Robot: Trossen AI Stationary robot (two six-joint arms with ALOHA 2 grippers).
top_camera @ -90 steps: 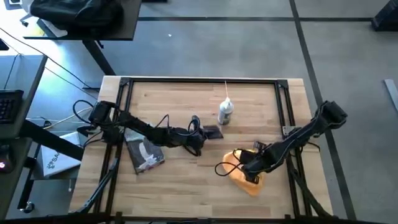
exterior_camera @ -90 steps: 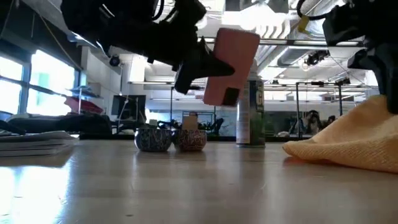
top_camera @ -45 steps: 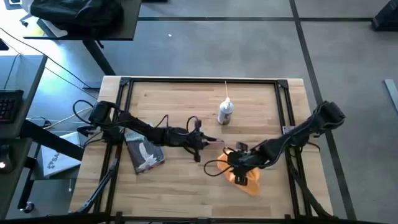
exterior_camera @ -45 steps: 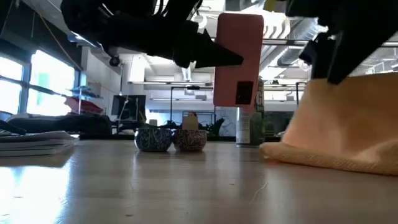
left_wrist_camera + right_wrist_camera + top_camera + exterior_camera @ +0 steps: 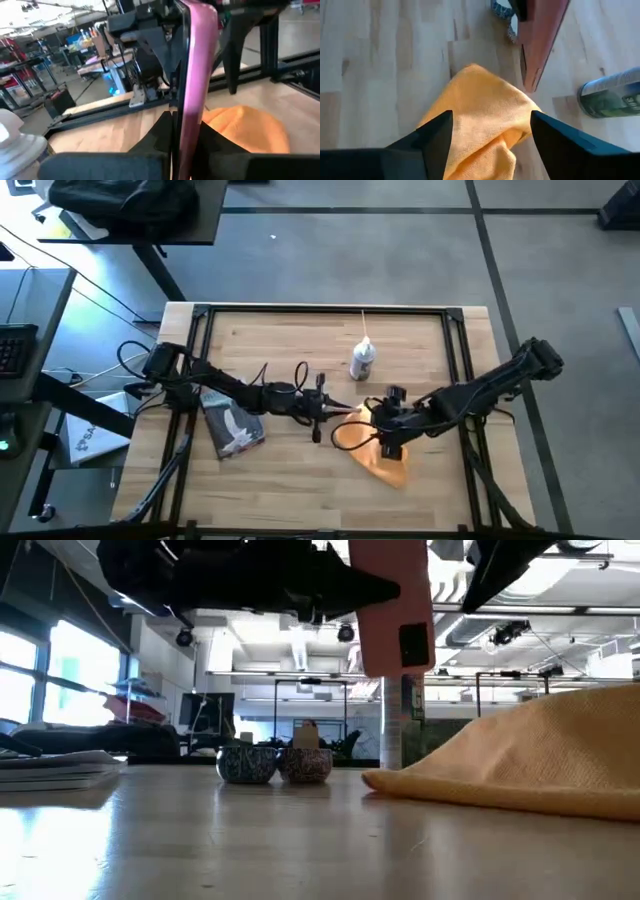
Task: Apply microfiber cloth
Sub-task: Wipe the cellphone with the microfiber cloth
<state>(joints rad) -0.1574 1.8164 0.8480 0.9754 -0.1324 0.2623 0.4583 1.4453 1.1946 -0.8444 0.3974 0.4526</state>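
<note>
The orange-yellow microfiber cloth (image 5: 372, 452) lies in a loose heap on the wooden table (image 5: 280, 350), right of centre; it also shows in the low view (image 5: 530, 760). My right gripper (image 5: 490, 131) hangs open just over the cloth's (image 5: 475, 110) far part, one finger on each side, and I see no touch. It also shows in the high view (image 5: 386, 423). My left gripper (image 5: 326, 410) reaches in from the left and is shut on a flat pink slab (image 5: 395, 600), held up beside the cloth. My left gripper pinches the pink slab's two flat faces (image 5: 193, 127) between its two fingers (image 5: 160, 137). The fingers come level from the table's left. The slab stands on edge, upright and lifted clear of the table, reaching out past the fingertips toward the right arm.
A white spray bottle (image 5: 363, 360) stands behind the cloth. Two small round tins (image 5: 247, 762) (image 5: 308, 763) sit mid-table. A grey-and-white flat packet (image 5: 232, 425) lies at the left, under the left arm. Dark frame rails (image 5: 320, 310) run along the table's edges.
My right gripper has dragged the cloth up and toward the table's left, then opened and let go; it has gone toward the far edge. The cloth has dropped into a heap nearer the centre. My left gripper has carried the pink slab right and higher, turning it upright.
</note>
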